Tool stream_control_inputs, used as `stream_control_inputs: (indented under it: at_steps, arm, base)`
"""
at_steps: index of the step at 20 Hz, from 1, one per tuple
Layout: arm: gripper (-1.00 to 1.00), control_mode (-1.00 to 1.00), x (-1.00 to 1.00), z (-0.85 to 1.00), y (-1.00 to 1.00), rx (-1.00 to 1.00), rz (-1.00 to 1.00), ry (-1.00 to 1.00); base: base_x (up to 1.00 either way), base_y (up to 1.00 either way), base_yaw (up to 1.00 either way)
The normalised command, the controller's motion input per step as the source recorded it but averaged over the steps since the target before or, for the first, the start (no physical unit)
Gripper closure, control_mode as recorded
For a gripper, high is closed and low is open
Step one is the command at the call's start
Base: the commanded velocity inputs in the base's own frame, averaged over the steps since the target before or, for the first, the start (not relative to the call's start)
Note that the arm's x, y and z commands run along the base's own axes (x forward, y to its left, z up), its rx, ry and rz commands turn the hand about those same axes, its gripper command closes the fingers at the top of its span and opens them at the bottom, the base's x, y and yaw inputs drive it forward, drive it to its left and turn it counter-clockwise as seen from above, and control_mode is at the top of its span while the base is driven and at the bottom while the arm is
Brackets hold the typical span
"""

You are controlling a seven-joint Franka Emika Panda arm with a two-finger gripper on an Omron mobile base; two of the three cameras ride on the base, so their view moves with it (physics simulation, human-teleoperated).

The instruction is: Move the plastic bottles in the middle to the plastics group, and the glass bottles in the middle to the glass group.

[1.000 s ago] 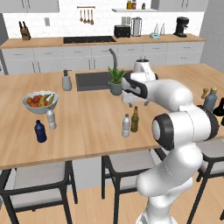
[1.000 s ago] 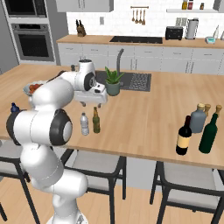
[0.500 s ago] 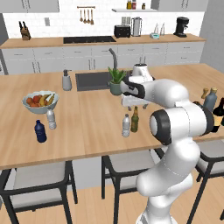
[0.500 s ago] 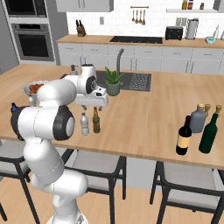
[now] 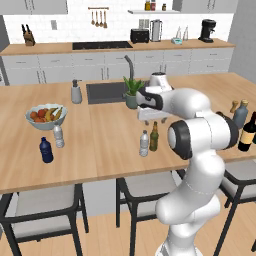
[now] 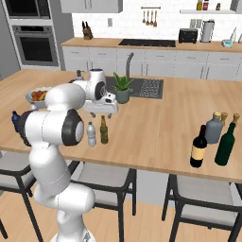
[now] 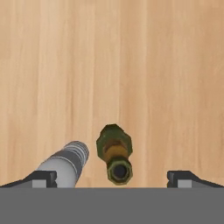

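Observation:
My gripper (image 7: 113, 179) is open and hangs right above two bottles in the middle of the island. In the hand view the olive-brown beer bottle (image 7: 114, 153) stands between the two fingertips (image 7: 41, 178), seen from its top. The clear water bottle (image 7: 65, 164) leans in beside the left fingertip. From the base, the gripper (image 5: 151, 120) (image 6: 100, 112) is just over the beer bottle (image 5: 154, 136) (image 6: 103, 130) and the water bottle (image 5: 144, 143) (image 6: 91, 134). At the right end a dark wine bottle (image 6: 199, 147) stands by the grey-blue bottle (image 6: 215, 127). The navy-blue bottle (image 5: 46, 150) and a clear bottle (image 5: 59, 135) stand at the left.
A fruit bowl (image 5: 46, 116), a soap dispenser (image 5: 76, 92), a sink (image 5: 105, 92) and a potted plant (image 5: 132, 92) sit behind the bottles. A green bottle (image 6: 225, 144) and a small amber one (image 6: 235, 118) stand at the right. Stools line the near edge.
The hand has come down and slightly forward toward the beer and water bottles, its jaws staying open. No bottle has moved.

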Motion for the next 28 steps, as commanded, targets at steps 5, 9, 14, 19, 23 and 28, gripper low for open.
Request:
stream_control_inputs:
  at_steps: [5, 9, 14, 19, 23, 28]
  arm:
    - [-1.0, -1.0, 0.0, -0.14, 0.0, 0.02, 0.02, 0.04]
    - [-1.0, -1.0, 0.0, -0.09, 0.0, 0.03, 0.03, 0.04]
    - [-1.0, -1.0, 0.0, -0.05, -0.01, 0.04, 0.02, 0.04]
    - [-1.0, -1.0, 0.0, -0.07, -0.01, 0.04, 0.03, 0.05]
    - [-1.0, -1.0, 0.05, -0.04, 0.0, 0.02, 0.02, 0.04]
    - [-1.0, -1.0, 0.11, -0.07, 0.0, 0.0, 0.02, 0.01]
  base:
    - [0.0, 0.0, 0.0]
    - [0.0, 0.0, 0.0]
    - [0.0, 0.0, 0.0]
    - [0.0, 0.0, 0.0]
    - [0.0, 0.0, 0.0]
    - [0.0, 0.0, 0.0]
